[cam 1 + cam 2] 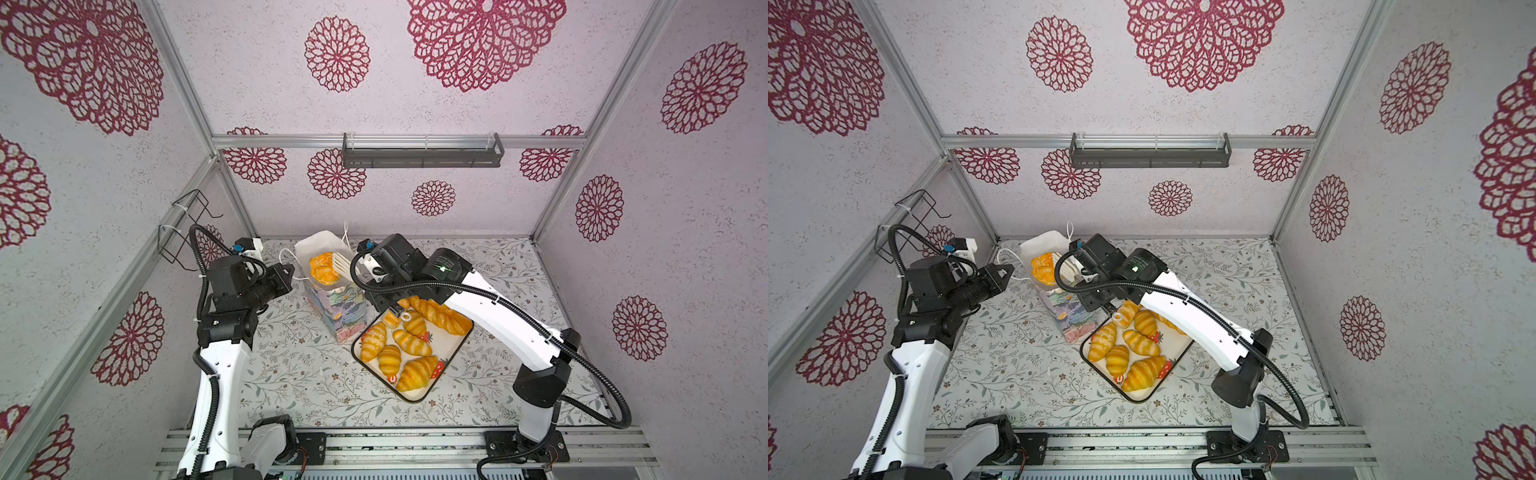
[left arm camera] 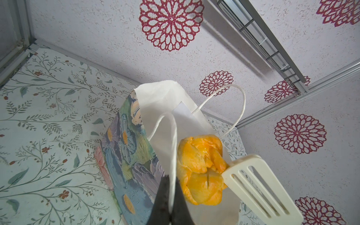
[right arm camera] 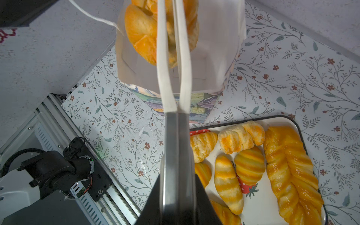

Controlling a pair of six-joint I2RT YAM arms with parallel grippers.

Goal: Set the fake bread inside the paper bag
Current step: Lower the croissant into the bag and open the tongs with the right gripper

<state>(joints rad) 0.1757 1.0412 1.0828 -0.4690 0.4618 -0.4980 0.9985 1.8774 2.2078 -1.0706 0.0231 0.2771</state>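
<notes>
Jaws on the left gripper are sitting together, clamping the thin white cord handle of the tall pastel flower-print paper bag. The cord is running straight out between the fingers. The bag is standing upright just ahead of those jaws, mouth open, plain white inside showing.

A round glossy golden-orange toy bun is sitting at the bag mouth, between the two sets of jaws. Cannot tell how deep it is sitting.

Steel tongs with cream slotted plastic heads are reaching from the right jaws to the bun, heads closing on it. Jaws on the right gripper are pressing together on the tongs' steel arms, holding them nearly closed.

The rest of the fake bread is lying below and to the right of the right jaws, on a white strawberry-print tray with a dark rim. It is made up of striped croissants plus one long twisted loaf. The tray is sitting just beside the bag's base on the leaf-print tabletop.
</notes>
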